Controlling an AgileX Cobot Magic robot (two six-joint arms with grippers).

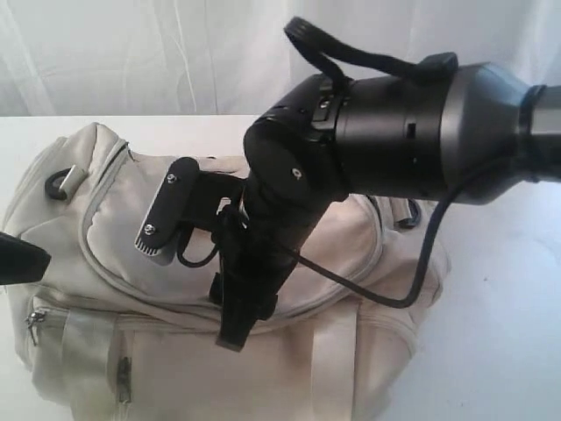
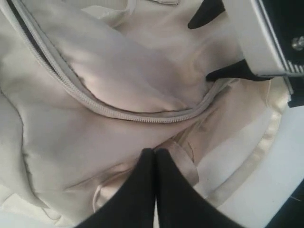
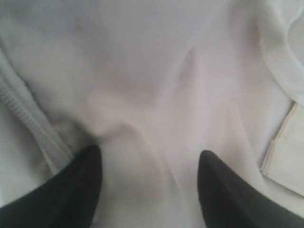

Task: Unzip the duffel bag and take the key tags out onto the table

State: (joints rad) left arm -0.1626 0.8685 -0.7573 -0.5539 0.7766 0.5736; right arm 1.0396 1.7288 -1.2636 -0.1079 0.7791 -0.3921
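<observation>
Cream fabric right up front: the duffel bag [image 1: 105, 263] lies on the white table [image 1: 513, 298] with its front side facing the exterior camera. A small metal zipper pull [image 1: 35, 323] hangs low at the left, and a satin webbing strap [image 1: 333, 368] runs down the front. In from the left edge comes the left gripper [image 2: 154, 153], fingers pressed tight together, tips down on a satin tab [image 2: 183, 159] of the bag. Whether anything is pinched between them, I cannot tell. Just past those tips a pale zipper [image 2: 118, 113] curves across the bag, its sides parted along part of the stretch that shows. Over the middle, the right arm reaches in from the right and angles down onto the bag's top. The right gripper [image 3: 149, 156] has its fingers spread wide, nothing between them but cream cloth close beneath. Further back, a dark ring [image 1: 60, 184] sits at the bag's left end. Behind it all is bare table, then a white curtain [image 1: 131, 53].
</observation>
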